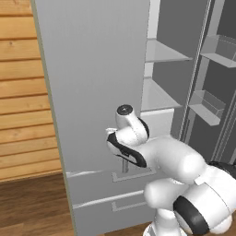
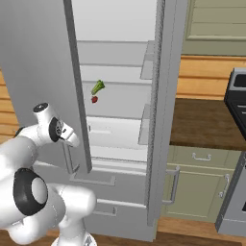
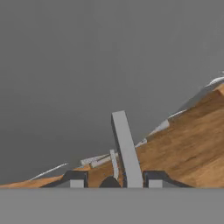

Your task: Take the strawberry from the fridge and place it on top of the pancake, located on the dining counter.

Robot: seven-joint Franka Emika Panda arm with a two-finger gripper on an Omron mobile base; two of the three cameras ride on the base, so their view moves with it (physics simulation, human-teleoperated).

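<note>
Fridge point(image 2: 120, 29) stands with its right door swung open and the left door point(image 1: 97, 87) slightly open. Inside, pale grey shelves; in the right base view the strawberry point(image 2: 94, 99) sits on a middle shelf point(image 2: 120, 91), just below and touching or nearly touching a small green elongated item point(image 2: 98, 87). Nothing else can be made out on that shelf. The open door's inner side carries door bins point(image 1: 209, 107), contents not discernible. Two lower drawers point(image 2: 110, 192) sit shut below.

Gripper point(image 3: 114, 180) is low against the slightly open left door, at the upper part of its slim vertical handle point(image 3: 127, 148). In the hand view the handle bar rises between the two dark fingertips point(image 3: 74, 178), which stand open around it, with a gap on the left; not clamped on the handle. Strawberry is well apart from the gripper, not held.

A wall counter with green cabinets point(image 2: 202, 178) and wooden top sits right of the fridge, a stove point(image 2: 238, 120) at the far right edge. Wood-plank wall point(image 1: 23, 92) left of the fridge.
</note>
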